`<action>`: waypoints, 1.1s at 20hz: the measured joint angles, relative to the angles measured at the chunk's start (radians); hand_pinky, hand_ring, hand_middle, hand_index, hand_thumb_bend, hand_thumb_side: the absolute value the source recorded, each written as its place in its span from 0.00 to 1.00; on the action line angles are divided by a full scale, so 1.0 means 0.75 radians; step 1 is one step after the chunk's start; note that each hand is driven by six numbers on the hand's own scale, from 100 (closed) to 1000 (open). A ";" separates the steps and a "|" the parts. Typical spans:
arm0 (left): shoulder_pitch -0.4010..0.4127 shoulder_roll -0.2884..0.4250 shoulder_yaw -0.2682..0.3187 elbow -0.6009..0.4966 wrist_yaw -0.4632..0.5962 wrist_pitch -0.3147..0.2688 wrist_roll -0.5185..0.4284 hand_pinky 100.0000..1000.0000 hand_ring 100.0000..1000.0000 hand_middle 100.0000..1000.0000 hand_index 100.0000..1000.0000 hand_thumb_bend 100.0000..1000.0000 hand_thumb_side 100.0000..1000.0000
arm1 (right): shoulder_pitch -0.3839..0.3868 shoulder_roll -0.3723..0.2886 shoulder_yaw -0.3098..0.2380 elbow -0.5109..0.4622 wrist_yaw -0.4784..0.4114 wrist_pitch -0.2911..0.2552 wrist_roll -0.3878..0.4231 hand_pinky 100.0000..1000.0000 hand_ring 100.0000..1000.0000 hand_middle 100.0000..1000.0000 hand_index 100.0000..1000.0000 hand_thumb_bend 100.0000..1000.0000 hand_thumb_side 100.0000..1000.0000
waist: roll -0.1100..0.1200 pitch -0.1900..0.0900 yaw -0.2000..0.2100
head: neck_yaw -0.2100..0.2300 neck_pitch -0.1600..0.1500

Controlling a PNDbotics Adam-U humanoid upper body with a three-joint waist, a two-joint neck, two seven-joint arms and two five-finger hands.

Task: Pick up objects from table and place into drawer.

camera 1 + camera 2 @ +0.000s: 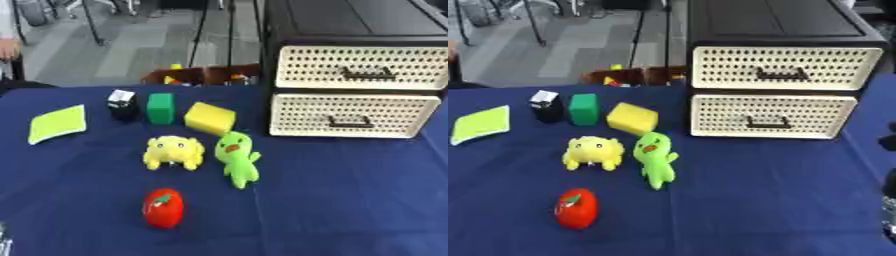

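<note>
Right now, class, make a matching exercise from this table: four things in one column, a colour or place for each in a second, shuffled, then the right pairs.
Things:
1. tomato toy
2. sponge block
3. flat cloth
4. duck toy

Descriptions:
A. far left of the table
B. green, lying beside the yellow plush
C. red, nearest the robot
D. yellow, closest to the lower drawer

Pairs: 1-C, 2-D, 3-A, 4-B

I see a red tomato, yellow plush, green plush, and cream perforated drawers on navy cloth.
</note>
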 measured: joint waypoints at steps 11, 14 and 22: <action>0.010 0.001 -0.009 0.000 0.012 0.006 -0.008 0.45 0.66 0.65 0.87 0.14 0.76 | 0.138 -0.362 -0.081 0.000 0.295 0.187 0.164 0.28 0.40 0.46 0.80 0.00 0.55 | 0.012 -0.004 0.009 | -0.084 0.000; 0.010 0.001 -0.010 0.000 0.015 0.006 -0.010 0.45 0.66 0.65 0.87 0.14 0.76 | 0.160 -0.405 -0.052 0.000 0.390 0.282 0.239 0.27 0.36 0.42 0.81 0.00 0.53 | 0.011 -0.004 0.010 | -0.098 -0.012; 0.011 0.001 -0.017 0.000 0.022 0.005 -0.019 0.45 0.66 0.65 0.87 0.12 0.76 | 0.180 -0.458 -0.012 0.000 0.438 0.342 0.411 0.20 0.19 0.24 0.83 0.00 0.45 | 0.005 0.001 0.026 | -0.103 -0.076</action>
